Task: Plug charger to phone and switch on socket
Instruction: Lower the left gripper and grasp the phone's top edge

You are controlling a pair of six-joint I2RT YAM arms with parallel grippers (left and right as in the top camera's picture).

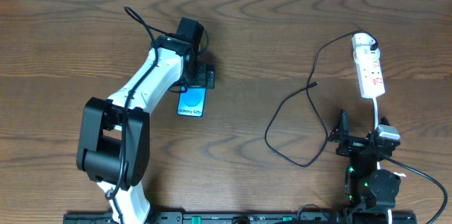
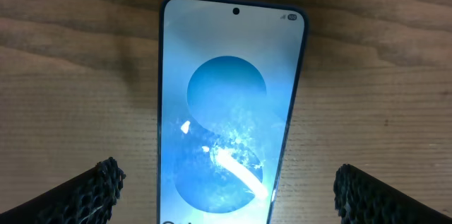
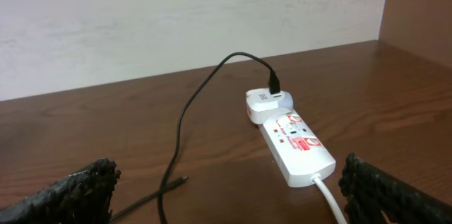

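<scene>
The phone (image 1: 191,101) lies flat on the wooden table, blue screen up. My left gripper (image 1: 200,77) hovers open over its far end; in the left wrist view the phone (image 2: 233,104) lies between the spread fingertips (image 2: 99,185), which do not touch it. The white socket (image 1: 371,72) lies at the right, with the charger (image 1: 282,107) plugged into an adapter at its far end. The black cable loops across the table to a free plug tip (image 3: 183,179). Near the table's front edge, my right gripper (image 1: 361,131) is open and empty, short of the socket (image 3: 296,146).
The socket's thick white cord (image 3: 330,197) runs back toward my right gripper, close beside one finger. A pale wall (image 3: 176,19) stands behind the table. The charger's loop (image 1: 293,159) lies left of the right arm.
</scene>
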